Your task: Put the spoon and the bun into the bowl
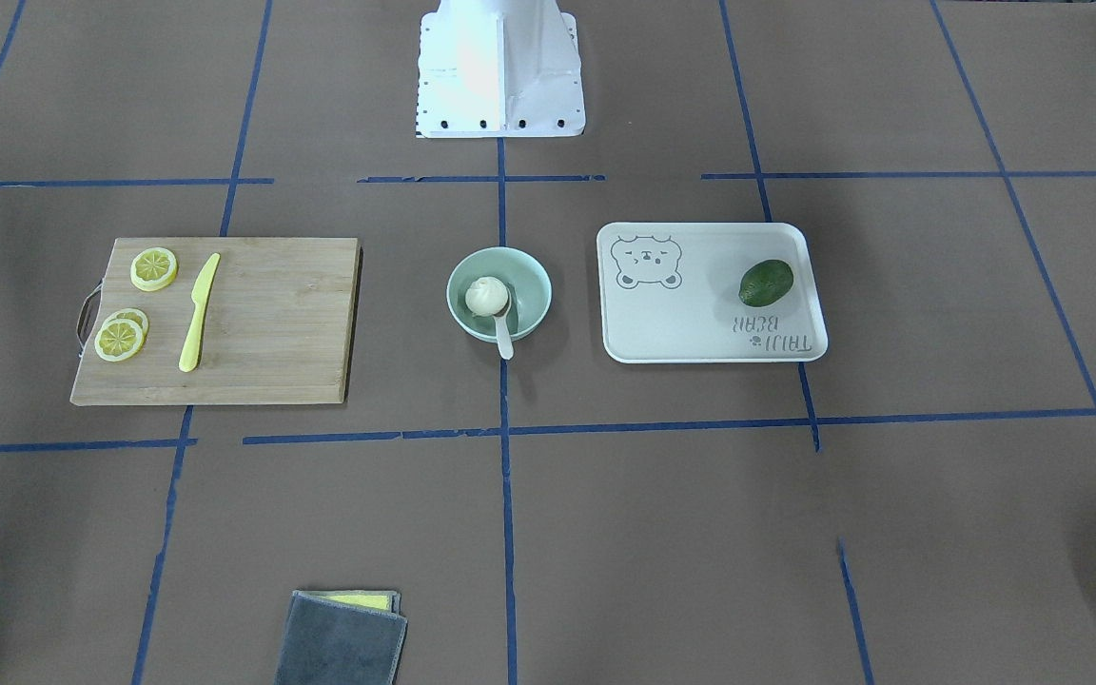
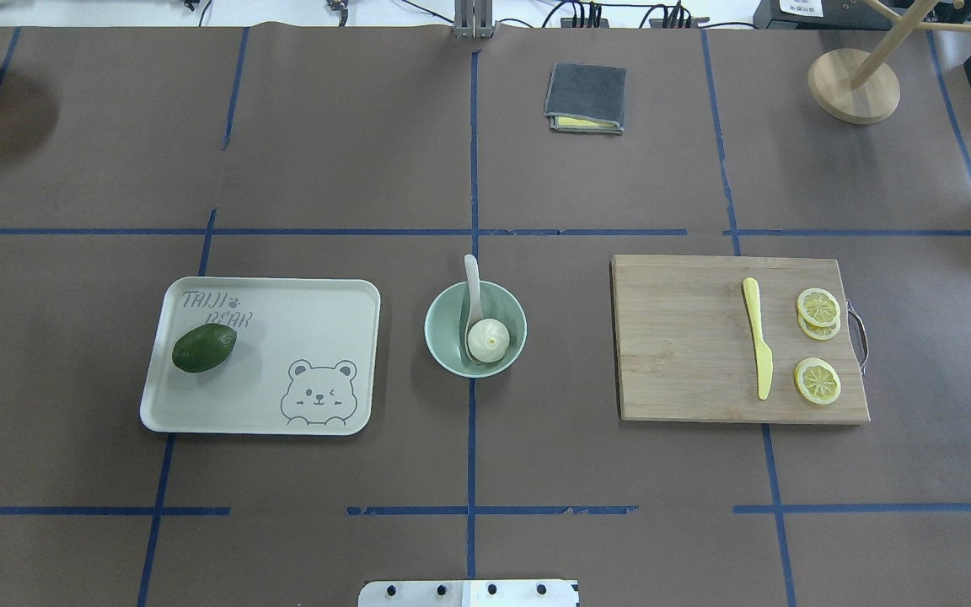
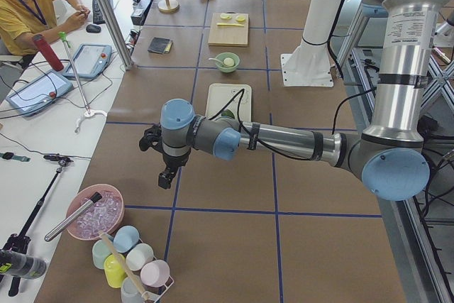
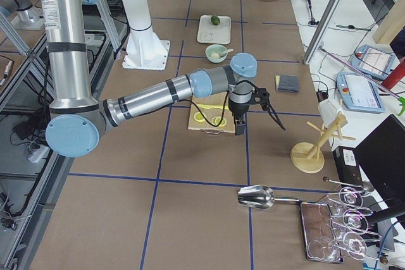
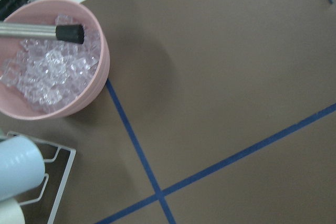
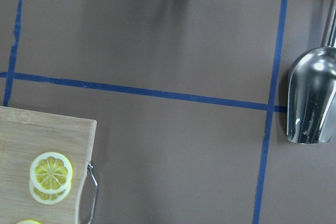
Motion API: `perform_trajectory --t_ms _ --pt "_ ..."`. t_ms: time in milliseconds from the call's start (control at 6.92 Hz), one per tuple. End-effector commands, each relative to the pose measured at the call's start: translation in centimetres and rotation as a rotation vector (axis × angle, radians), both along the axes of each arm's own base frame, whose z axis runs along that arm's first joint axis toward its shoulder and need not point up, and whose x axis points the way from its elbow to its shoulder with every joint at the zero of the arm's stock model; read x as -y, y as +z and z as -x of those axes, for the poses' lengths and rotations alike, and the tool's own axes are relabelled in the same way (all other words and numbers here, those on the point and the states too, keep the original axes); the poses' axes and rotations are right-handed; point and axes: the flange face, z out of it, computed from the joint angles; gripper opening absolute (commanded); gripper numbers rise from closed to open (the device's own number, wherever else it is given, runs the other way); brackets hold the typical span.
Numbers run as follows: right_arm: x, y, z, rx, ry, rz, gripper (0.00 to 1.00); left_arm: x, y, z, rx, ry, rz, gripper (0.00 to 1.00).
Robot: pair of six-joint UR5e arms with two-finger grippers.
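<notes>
The pale mint-green bowl stands at the table's middle. The white pleated bun lies inside it. The whitish spoon rests in the bowl beside the bun, with its handle sticking out over the rim. The left gripper shows only in the exterior left view, far from the bowl near the table's left end. The right gripper shows in the exterior right view, beyond the cutting board. I cannot tell whether either is open or shut. Neither wrist view shows fingers.
A tray with a dark green avocado lies left of the bowl. A cutting board holds a yellow knife and lemon slices. A grey cloth, a pink ice bowl and a metal scoop lie further off.
</notes>
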Motion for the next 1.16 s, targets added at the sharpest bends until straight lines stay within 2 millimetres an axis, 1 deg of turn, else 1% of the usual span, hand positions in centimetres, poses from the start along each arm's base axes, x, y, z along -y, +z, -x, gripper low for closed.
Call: perform_trajectory --t_ms 0,144,289,433,578,722,867,1011 --pt "-1.8 2.6 -1.2 0.023 -0.026 0.046 1.00 -2.9 3.1 0.6 -0.015 0.028 0.159 1.00" --pt "-2.4 4.8 -1.1 0.056 -0.031 0.099 1.00 -3.1 3.2 0.0 -0.065 0.043 0.148 1.00" --pt "-2.5 5.1 -0.9 0.087 -0.038 0.109 1.00 -2.7 2.5 -0.1 -0.077 0.045 0.070 1.00" --pt "-2.9 5.6 -1.0 0.083 -0.047 0.108 1.00 -2.7 2.5 0.0 -0.079 0.047 0.014 1.00" --pt "-2.8 6.0 -2.0 0.077 -0.029 0.109 1.00 -2.7 2.5 -0.1 -0.078 0.048 0.016 1.00" --pt "-3.0 6.4 -2.5 0.078 -0.051 0.085 1.00 -2.0 0.9 -0.1 -0.076 0.049 0.015 1.00" --pt "-3.0 7.6 -3.2 0.078 -0.079 0.070 1.00 -2.2 1.7 -0.1 -0.069 0.048 0.033 1.00" --pt "-3.0 7.8 -3.3 0.077 -0.082 0.067 1.00 -2.6 1.8 0.1 -0.066 0.046 0.035 1.00"
